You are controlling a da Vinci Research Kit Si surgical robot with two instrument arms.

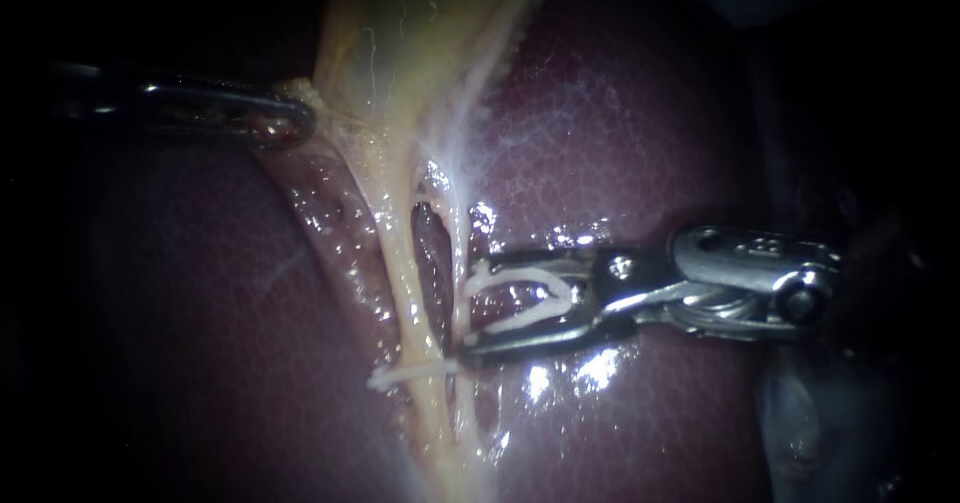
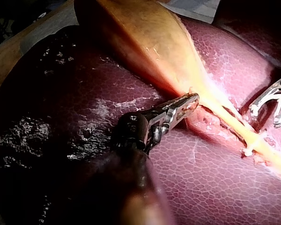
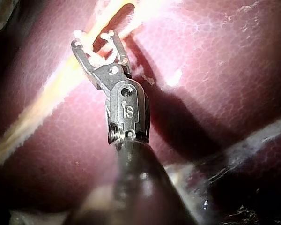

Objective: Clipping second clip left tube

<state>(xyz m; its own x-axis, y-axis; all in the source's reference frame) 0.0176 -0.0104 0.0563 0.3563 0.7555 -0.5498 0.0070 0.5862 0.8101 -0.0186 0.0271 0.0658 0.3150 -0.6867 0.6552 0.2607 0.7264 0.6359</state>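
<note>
- Right instrument [image 1: 467, 309]: comes in from the right, lying nearly level across the endoscope view. I see its jaws standing wide apart with the loaded clip [image 1: 520, 275] held between them, one white leg along each jaw, mouth facing the tubes.
- Left instrument [image 1: 290, 121]: comes in from the left. Its jaws appear closed on the lower edge of the gallbladder [image 1: 400, 43], holding it up and away. It sits well apart from the clipping site and takes no part in the clipping itself.
- Left tube [image 1: 400, 263]: the yellowish strand running down from the gallbladder over the liver [image 1: 620, 123]. Its long axis lies roughly crosswise to my right jaws.
- Right tube [image 1: 457, 233]: a thinner, whitish strand right at the jaw tips, separated from the left tube by a dark gap [image 1: 430, 253].
- Placed clip [image 1: 405, 374]: lies across the left tube, just below the lower jaw's tip.
- Key relation: the left tube lies straight ahead of the open right jaws, just beyond their tips, with the right tube between. I judge that the loaded clip must advance along the jaws' own line until the left tube alone sits deep in its mouth, above the placed clip.
- Nearer arm: the right, by far.
</note>
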